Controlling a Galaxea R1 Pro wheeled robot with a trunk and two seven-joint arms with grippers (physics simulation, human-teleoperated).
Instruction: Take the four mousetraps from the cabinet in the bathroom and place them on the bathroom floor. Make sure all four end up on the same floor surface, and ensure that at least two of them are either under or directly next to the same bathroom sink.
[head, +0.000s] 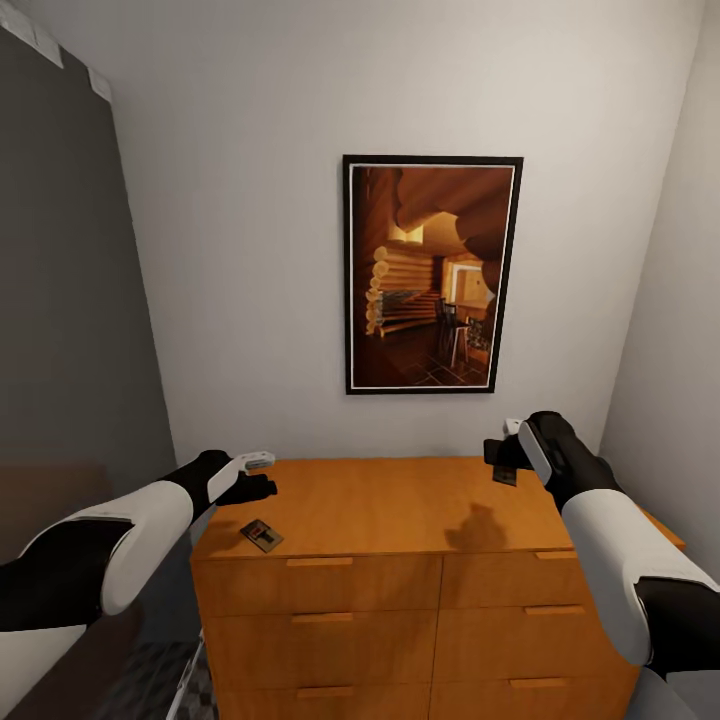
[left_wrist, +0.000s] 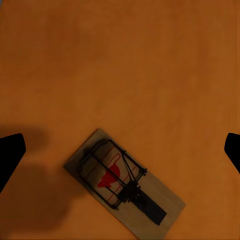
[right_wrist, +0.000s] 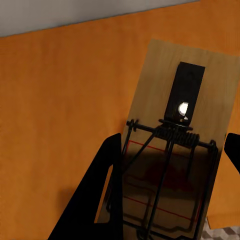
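One mousetrap (head: 262, 535) lies flat on the orange-brown cabinet (head: 380, 500), near the top's front left corner. My left gripper (head: 260, 487) hovers open just above and behind it; in the left wrist view that mousetrap (left_wrist: 125, 182) sits below the midpoint between the spread fingertips (left_wrist: 10, 155). My right gripper (head: 505, 462) is raised over the cabinet's right rear, shut on a second mousetrap (right_wrist: 175, 150), whose board sits between the black fingers (right_wrist: 100, 200). Its shadow falls on the cabinet top. A strip of patterned bathroom floor (head: 165, 685) shows left of the cabinet.
A framed picture of a log cabin interior (head: 432, 273) hangs on the white wall behind the cabinet. A dark grey wall (head: 60, 300) runs along the left, and a white wall (head: 670, 350) stands close by my right arm. Drawer handles (head: 318, 562) face me.
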